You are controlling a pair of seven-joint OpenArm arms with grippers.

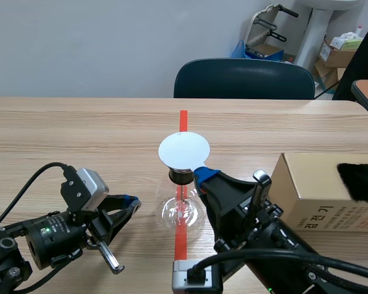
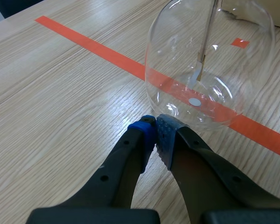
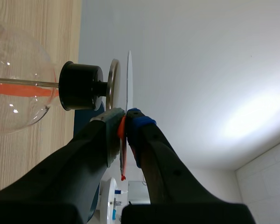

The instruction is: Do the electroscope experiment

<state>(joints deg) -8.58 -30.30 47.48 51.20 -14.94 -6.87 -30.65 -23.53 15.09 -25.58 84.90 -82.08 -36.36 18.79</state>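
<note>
The electroscope is a clear glass flask (image 1: 183, 211) with a black stopper (image 3: 79, 86) and a metal plate (image 3: 113, 79) on top, standing on the red tape line mid-table. A thin white disc (image 1: 184, 150) hovers just over that plate, close to it; in the right wrist view the white disc (image 3: 129, 79) shows a narrow gap. My right gripper (image 3: 126, 114) is shut on the disc's edge, at an orange-red piece. My left gripper (image 2: 155, 122) rests low beside the flask (image 2: 210, 70), shut on nothing, its tips just short of the glass. A metal rod (image 2: 206, 42) hangs inside.
A cardboard box (image 1: 313, 190) stands right of the flask, with a black furry thing (image 1: 360, 180) on it. A dark chair (image 1: 244, 78) stands behind the far table edge. Bare wood lies left of the flask and beyond it.
</note>
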